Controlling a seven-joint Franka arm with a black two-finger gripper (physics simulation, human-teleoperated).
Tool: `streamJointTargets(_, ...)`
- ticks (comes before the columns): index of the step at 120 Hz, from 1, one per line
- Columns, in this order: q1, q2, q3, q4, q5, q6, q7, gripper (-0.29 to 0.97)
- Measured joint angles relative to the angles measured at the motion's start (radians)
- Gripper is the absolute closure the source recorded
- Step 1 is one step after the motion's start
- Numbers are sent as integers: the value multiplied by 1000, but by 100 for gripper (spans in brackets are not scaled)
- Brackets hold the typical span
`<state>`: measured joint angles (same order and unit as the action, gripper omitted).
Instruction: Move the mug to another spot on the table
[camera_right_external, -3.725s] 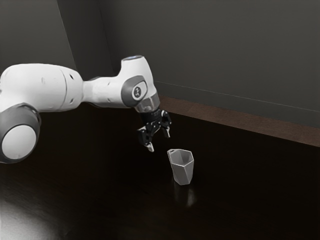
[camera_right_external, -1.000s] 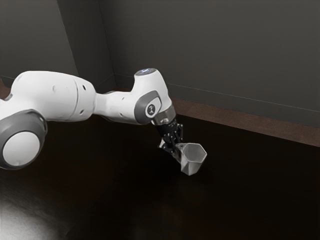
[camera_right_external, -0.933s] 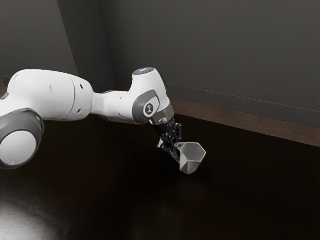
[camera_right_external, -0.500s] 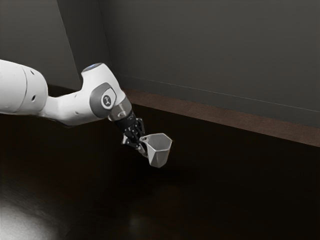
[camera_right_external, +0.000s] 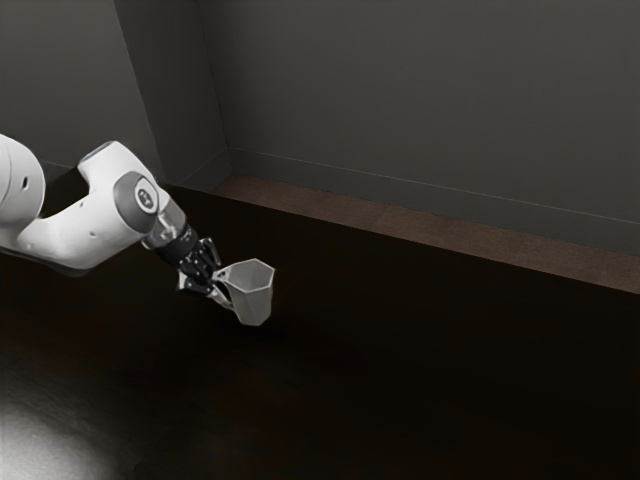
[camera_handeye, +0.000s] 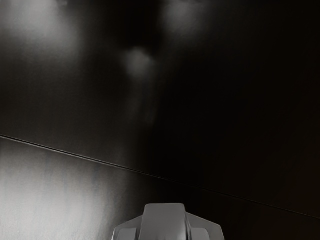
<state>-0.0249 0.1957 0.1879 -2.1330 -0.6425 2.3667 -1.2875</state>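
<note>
Mug (camera_right_external: 250, 291), pale grey, faceted, with an angular rim, one item. It was held clear of the table, roughly upright and a little tilted, at the left-centre of the exterior view.

Listed from the exterior view's left to its right:

- White seven-joint robot arm (camera_right_external: 72, 225) with grey joint caps, which entered from the left edge and reached down toward the right.
- Black two-finger gripper (camera_right_external: 205, 279) at the arm's end. Its fingers were closed on the side of the mug that faced the arm, and they carried it.
- The mug itself, directly right of the gripper and touching it, with its open mouth up.
- Soft dark shadow (camera_right_external: 310, 345) on the surface below the mug and to its right.
- Dark, glossy wooden table (camera_right_external: 450, 390), which spanned the lower view.
- Reddish-brown band (camera_right_external: 480, 238) along the far edge of the table.
- Plain dark grey wall (camera_right_external: 450, 90) behind.

Wrist view: a grey shape appeared at the bottom edge, not clearly the mug. The table (camera_handeye: 65, 200) lay beyond it, with a thin dark line across the surface.
</note>
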Motion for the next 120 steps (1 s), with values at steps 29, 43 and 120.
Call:
streamJointTargets(29,22,11,14,-11,-59,11,115,67)
streamJointTargets(43,36,26,15,-20,-85,22,165,66)
streamJointTargets(120,50,51,15,-69,-179,65,371,20)
